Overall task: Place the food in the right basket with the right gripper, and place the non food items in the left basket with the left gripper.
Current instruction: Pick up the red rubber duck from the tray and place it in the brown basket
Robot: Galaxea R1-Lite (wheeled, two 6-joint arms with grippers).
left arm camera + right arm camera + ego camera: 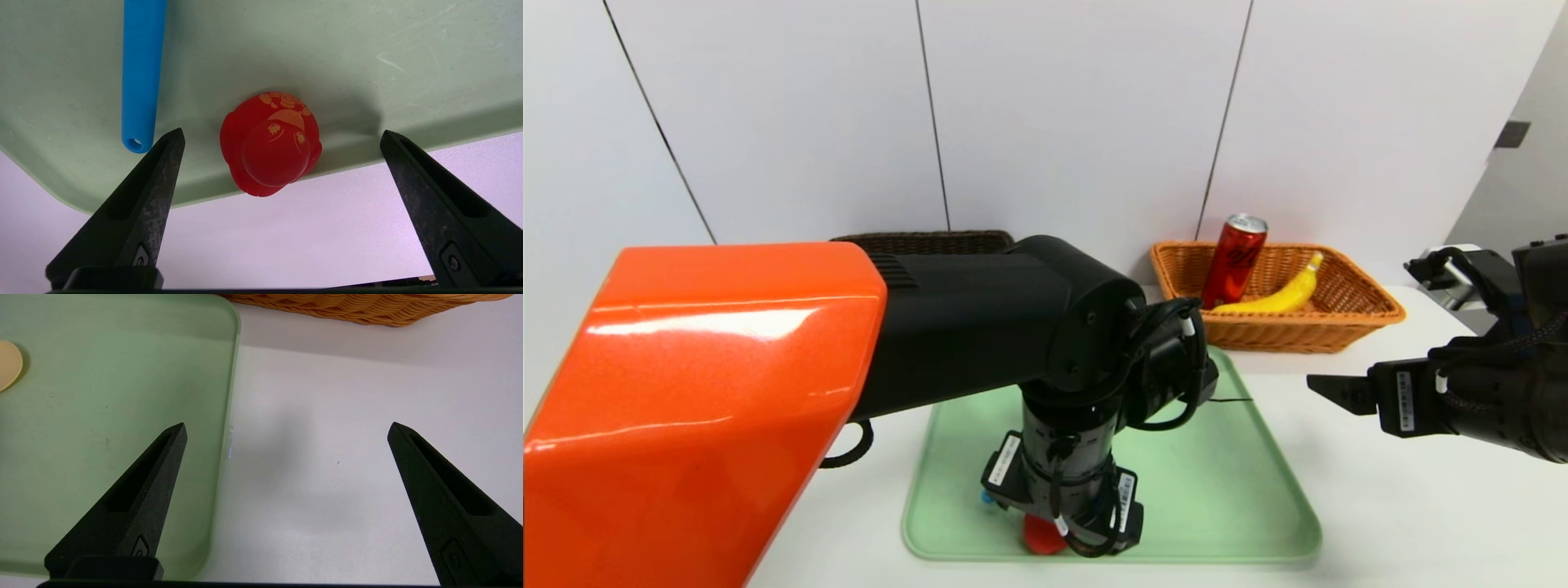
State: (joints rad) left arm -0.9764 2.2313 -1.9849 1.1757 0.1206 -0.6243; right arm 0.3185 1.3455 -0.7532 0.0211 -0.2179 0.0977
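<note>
While the left gripper (pixel 282 139) hangs over the near edge of the green tray (pixel 367 61), the red rubber duck (pixel 270 143) sits directly between its 2 spread fingers (pixel 147 183), touched by neither; the claw is wide open and holds nothing.

Item 1, duck: smooth, glossy, rounded body with pale orange printed markings, resting on the tray floor against the near rim. In the head view only a red sliver (pixel 1042 536) shows beneath the claw.

Item 2, spoon: its blue handle (pixel 141 73), a straight matte bar with a hole at the end, lies just beside 1 finger's tip, apart from the duck. Its pale yellow bowl (pixel 9 370) shows as a round disc in the right wrist view.

Item 3, tray: thin moulded plastic, rounded corners, lightly scuffed, on a white table (pixel 1380 506).

Item 4, right gripper (pixel 286 430): wide open, empty, hovering over the tray's right edge and bare table, well apart from the duck.

Item 5, right basket (pixel 1347 322): orange-tan woven wicker, flared rim, beyond the right claw. Contents: 1 yellow banana (pixel 1286 296), curved, and 1 slim red can (pixel 1233 260), silver-topped, leaning upright beside it.

Item 6, left basket (pixel 923 241): dark brown wicker, largely hidden behind the left arm; contents cannot be told.
</note>
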